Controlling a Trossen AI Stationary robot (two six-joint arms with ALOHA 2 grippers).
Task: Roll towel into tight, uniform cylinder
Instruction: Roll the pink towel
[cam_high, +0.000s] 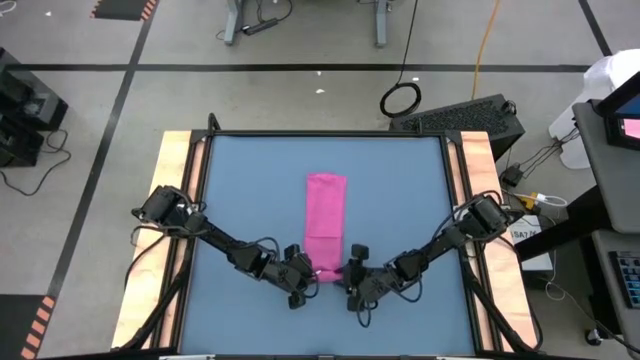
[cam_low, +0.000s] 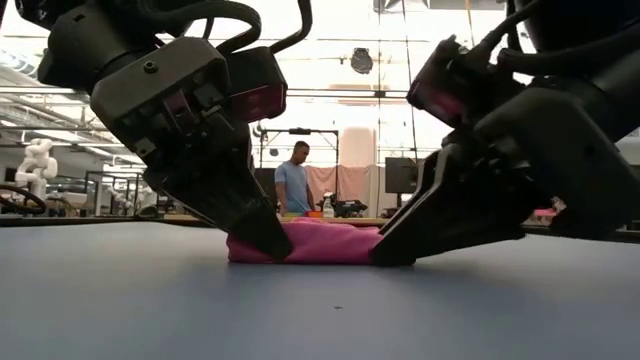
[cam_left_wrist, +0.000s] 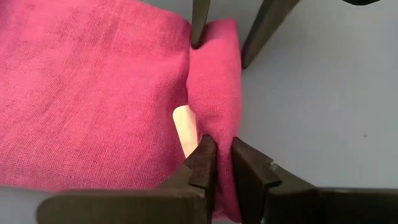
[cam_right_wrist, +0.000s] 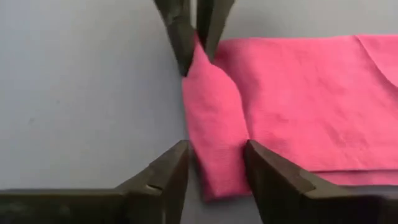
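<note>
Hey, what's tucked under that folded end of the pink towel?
A pale tag peeks out from under the fold of the towel, beside the left hand pinching it. The rest of the tag and anything deeper is covered by cloth.

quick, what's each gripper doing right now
left gripper: shut on the near rolled edge of the towel.
right gripper: open, fingers either side of that same edge, not yet pinching it.

Towel's (cam_low: 318, 243) near end in the low view partly behind both end effectors' dark fingers (cam_low: 262, 232).
</note>
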